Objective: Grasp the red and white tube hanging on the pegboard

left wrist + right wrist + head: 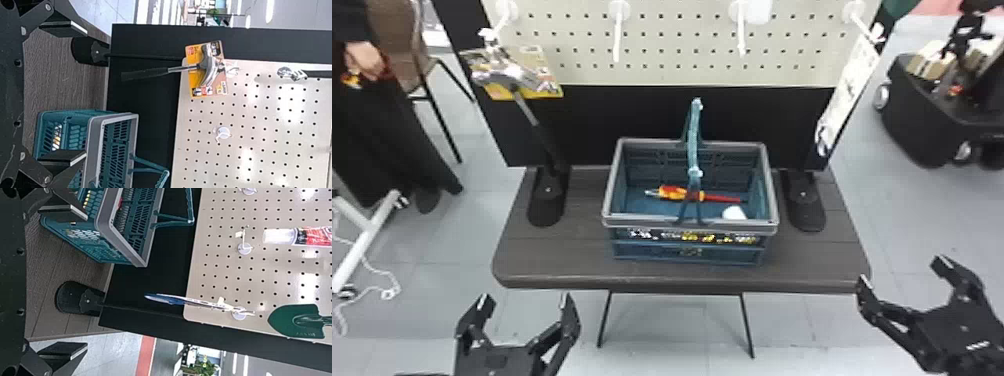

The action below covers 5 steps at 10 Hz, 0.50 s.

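The red and white tube (311, 236) hangs on the pegboard (223, 266) in the right wrist view, its white end above a lower hook. In the head view its white end (758, 11) appears at the top edge, right of centre. My right gripper (899, 272) stands open at the lower right of the head view, in front of the table's right corner. In its own wrist view, the right gripper (64, 282) has nothing between its fingers. My left gripper (524, 305) is parked open at the lower left; in the left wrist view, the left gripper (64, 94) also holds nothing.
A basket (689, 227) with raised handle stands mid-table (557, 272), holding a screwdriver (677, 194) and a white object (733, 213). A carded hammer (527, 102) hangs left. At right hang a flat package (849, 92) and a green trowel (299, 321). Bare hooks (617, 37) protrude between.
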Tool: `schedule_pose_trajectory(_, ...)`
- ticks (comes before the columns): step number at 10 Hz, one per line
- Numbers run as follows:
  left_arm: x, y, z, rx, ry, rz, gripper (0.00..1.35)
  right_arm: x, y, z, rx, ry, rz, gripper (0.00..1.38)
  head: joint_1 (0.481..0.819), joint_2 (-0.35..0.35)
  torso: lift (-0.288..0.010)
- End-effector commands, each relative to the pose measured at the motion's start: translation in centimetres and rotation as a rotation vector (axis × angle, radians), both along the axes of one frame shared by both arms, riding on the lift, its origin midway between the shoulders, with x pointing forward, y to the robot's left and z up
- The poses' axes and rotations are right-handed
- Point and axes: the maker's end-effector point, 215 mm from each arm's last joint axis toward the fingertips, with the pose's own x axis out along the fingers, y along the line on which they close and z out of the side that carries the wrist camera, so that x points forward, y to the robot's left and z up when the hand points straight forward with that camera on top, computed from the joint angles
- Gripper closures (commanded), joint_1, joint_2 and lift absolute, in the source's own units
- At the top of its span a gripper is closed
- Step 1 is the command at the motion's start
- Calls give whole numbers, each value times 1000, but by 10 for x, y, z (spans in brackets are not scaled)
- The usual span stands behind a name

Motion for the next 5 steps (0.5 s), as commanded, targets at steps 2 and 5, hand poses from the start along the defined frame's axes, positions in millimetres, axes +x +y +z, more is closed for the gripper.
schedule_pose_trajectory(2, 0, 0, 0, 0, 0, 0, 211, 1, 0, 0, 3, 0, -3, 147, 819, 8, -100)
schedule_pose_trajectory(5, 0, -1, 0, 0, 0, -2, 211, 3, 2, 0, 5, 4, 6, 150, 819, 8, -100)
